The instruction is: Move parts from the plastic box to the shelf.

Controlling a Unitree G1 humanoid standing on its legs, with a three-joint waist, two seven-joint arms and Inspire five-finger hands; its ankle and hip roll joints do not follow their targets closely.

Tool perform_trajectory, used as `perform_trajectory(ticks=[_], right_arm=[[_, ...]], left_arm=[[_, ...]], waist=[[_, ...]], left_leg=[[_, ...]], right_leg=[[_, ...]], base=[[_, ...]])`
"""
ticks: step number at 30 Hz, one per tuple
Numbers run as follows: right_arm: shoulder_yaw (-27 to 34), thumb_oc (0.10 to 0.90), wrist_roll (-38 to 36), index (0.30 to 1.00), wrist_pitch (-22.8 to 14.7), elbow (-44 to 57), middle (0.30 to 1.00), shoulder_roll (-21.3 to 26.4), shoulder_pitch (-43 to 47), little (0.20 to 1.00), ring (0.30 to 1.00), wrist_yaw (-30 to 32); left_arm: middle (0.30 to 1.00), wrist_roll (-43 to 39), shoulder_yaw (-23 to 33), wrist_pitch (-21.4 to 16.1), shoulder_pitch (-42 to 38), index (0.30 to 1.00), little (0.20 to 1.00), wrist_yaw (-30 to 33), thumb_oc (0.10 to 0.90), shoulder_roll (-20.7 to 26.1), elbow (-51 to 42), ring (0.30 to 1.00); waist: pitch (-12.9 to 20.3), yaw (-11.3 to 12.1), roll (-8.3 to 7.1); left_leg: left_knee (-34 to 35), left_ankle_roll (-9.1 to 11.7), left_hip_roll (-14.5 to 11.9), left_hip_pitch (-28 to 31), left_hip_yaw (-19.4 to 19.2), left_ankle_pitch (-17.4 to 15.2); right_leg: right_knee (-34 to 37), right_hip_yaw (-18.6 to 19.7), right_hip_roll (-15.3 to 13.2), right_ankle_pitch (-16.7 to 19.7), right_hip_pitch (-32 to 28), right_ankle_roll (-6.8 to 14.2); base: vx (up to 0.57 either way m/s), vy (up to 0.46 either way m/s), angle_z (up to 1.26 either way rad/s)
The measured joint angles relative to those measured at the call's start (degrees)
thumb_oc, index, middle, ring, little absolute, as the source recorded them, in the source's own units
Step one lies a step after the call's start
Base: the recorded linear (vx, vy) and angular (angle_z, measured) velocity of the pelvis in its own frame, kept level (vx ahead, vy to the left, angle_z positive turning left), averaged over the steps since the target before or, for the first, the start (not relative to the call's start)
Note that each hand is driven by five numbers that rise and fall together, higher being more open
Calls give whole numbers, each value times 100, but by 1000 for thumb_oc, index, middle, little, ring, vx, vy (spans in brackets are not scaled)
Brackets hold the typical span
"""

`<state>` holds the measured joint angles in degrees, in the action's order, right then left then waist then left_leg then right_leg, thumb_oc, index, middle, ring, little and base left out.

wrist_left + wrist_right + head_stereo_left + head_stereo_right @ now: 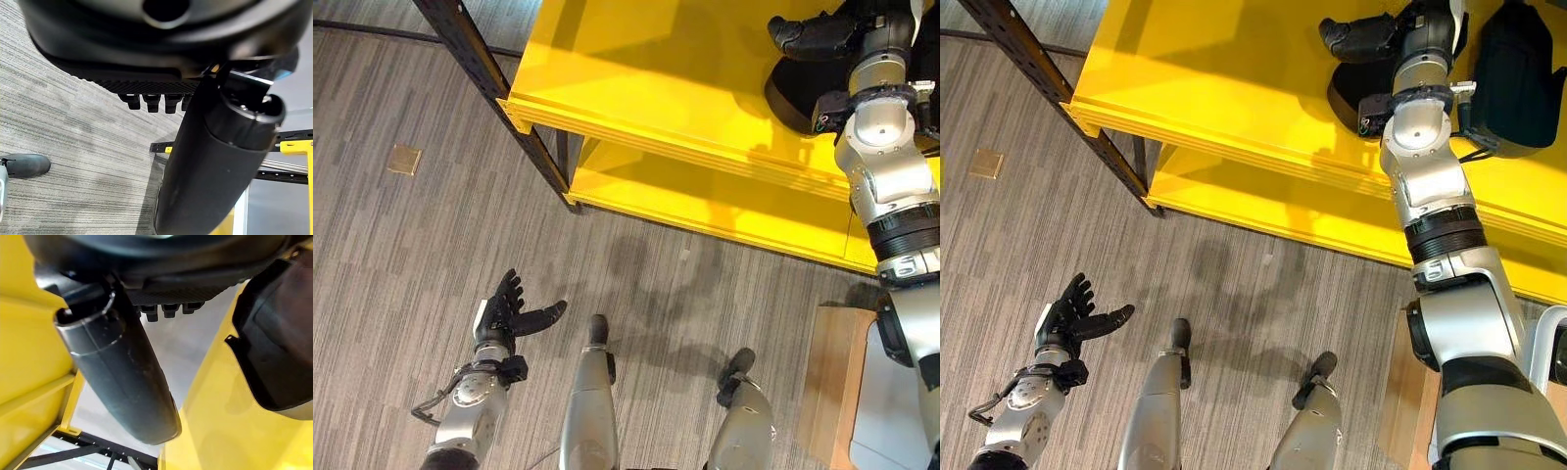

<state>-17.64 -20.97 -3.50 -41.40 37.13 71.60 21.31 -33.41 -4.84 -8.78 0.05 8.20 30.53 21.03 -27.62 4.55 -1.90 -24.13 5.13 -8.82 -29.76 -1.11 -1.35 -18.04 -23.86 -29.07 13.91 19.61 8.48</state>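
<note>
Left eye view: your right hand (813,34) reaches over the upper board of the yellow shelf (636,88), just beside a black part (793,103) lying on it. Your left hand (514,311) hangs low over the grey floor (391,245), fingers spread and holding nothing. A wooden stand (837,382) sits at your right side; the plastic box cannot be made out with any certainty.

Right eye view: a second, larger black part (1518,83) lies on the same board, to the right of your forearm. At least two parts, then, appear delivered.

Left wrist view: the fingers (151,102) and thumb run straight, apart, above bare floor.

Right wrist view: the thumb (122,377) and fingers extend straight, with nothing between them; a black part (279,347) rests on the yellow board close alongside, though touching or apart you cannot tell.

Judged from this, the placing step looks complete. What is left is returning to the box; how many parts wait there is not shown.
</note>
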Motion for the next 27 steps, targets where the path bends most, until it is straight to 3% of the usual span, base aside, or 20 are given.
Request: perform_trajectory(ticks=[27], right_arm=[[48,900,50,1000,61,-492,1000,16,12,1000,1000,51]], left_arm=[[1000,6,-185,-4,-157,1000,1000,22,900,10,98,1000]], waist=[[-5,-133,47]], left_leg=[[-21,-25,2,-69,-35,-46]], right_leg=[[-48,159,-5,-5,138,4]], base=[[6,-1,0]])
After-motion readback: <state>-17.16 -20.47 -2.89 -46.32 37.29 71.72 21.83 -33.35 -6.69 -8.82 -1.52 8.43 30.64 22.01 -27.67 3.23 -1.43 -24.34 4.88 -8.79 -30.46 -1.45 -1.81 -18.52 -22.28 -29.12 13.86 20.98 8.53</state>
